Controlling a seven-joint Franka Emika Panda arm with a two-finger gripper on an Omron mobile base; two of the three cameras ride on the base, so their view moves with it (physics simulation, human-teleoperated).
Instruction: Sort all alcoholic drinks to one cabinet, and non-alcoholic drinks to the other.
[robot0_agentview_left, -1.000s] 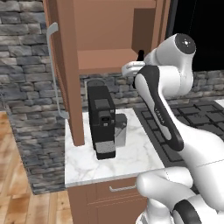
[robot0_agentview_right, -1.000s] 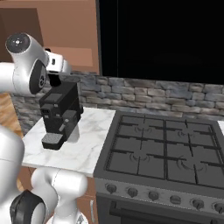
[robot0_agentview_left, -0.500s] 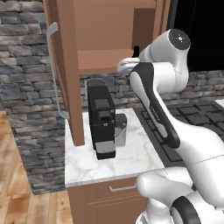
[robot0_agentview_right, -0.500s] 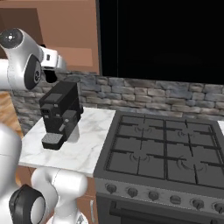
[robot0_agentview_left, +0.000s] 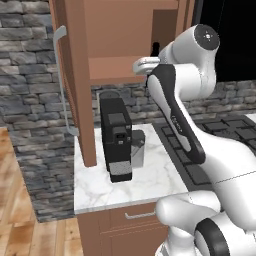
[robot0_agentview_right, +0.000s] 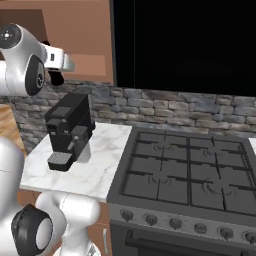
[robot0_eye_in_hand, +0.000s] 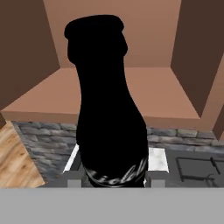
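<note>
Black cola-style bottle (robot0_eye_in_hand: 111, 105) — glossy, contoured, swelling from a narrow neck to a rounded body — stands upright between the gripper (robot0_eye_in_hand: 113, 178) fingers, which are clenched on its lower body, held just in front of the open brown wooden cabinet (robot0_agentview_left: 112, 45) and its plain flat shelf (robot0_eye_in_hand: 131, 94). Beyond the fingers the cabinet's smooth side walls frame the bare shelf, and below it runs rough grey stone wall (robot0_eye_in_hand: 48, 140). Under the hand lie a white marble counter (robot0_agentview_left: 150, 182) carrying a boxy black coffee machine (robot0_agentview_left: 117, 137), wooden floor (robot0_agentview_left: 12, 220) to the left — and a dark gas stove (robot0_agentview_right: 190, 175) to the right.
</note>
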